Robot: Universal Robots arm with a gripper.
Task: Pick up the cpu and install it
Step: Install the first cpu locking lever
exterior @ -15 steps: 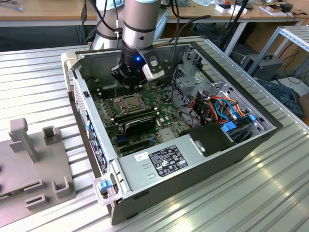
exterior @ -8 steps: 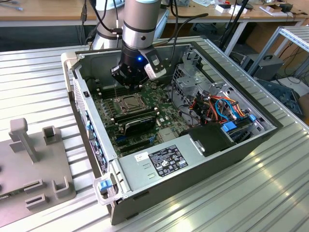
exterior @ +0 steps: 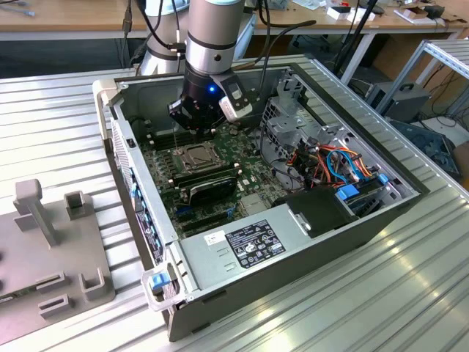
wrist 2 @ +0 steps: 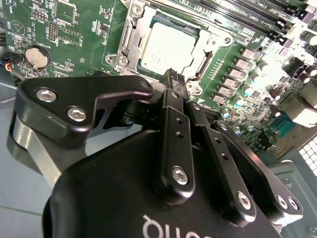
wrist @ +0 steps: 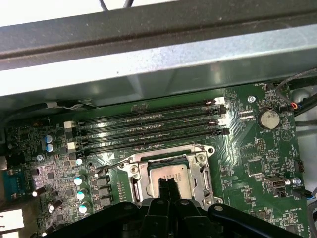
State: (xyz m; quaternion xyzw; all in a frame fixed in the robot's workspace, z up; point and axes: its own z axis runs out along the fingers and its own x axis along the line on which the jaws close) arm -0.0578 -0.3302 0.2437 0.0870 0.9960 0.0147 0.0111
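The cpu (exterior: 199,153) is a dull silver square lying flat in the metal-framed socket (exterior: 198,155) on the green motherboard inside the open computer case. Both wrist views show it from close up, the cpu (wrist 2: 166,47) (wrist: 168,172) seated inside the socket frame (wrist 2: 130,37) (wrist: 134,173). My gripper (exterior: 194,130) hangs just above the socket. Its black fingers are pressed together, shut with nothing between them, and the gripper (wrist 2: 172,77) (wrist: 167,182) tips point at the near edge of the cpu. Whether they touch it I cannot tell.
Long black memory slots (wrist: 148,131) run beside the socket, toward the case wall (wrist: 158,64). A grey power-supply box (exterior: 242,246) fills the front of the case, and a drive cage with coloured cables (exterior: 322,158) stands on the exterior view's right. A grey fixture (exterior: 44,242) lies outside on the left.
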